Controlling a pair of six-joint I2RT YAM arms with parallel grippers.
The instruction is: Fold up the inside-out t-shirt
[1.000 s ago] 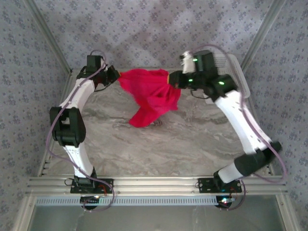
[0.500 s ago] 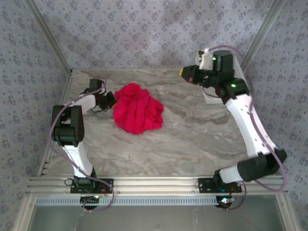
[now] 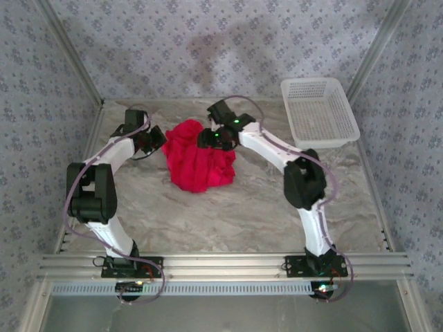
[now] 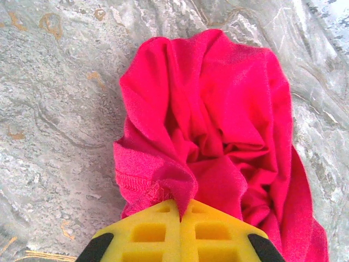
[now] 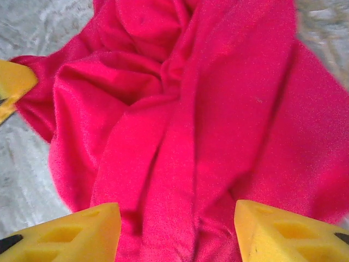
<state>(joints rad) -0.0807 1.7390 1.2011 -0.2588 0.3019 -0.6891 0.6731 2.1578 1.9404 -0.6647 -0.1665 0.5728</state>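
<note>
A white plastic mesh basket (image 3: 325,143) sits at the far right corner of the grey marbled tabletop (image 3: 228,214). Blue-grey floral-patterned walls (image 3: 208,48) wrap round it, and a ribbed aluminium rail (image 3: 221,264) runs along the near edge.

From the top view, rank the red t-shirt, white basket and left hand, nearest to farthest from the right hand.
1. Crumpled red fabric t-shirt: directly beneath the right hand.
2. Left hand: at the shirt's left edge.
3. White plastic mesh basket: far right corner.

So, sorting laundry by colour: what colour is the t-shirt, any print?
Plain bright red t-shirt, no print visible; clearest in the left wrist view.
</note>
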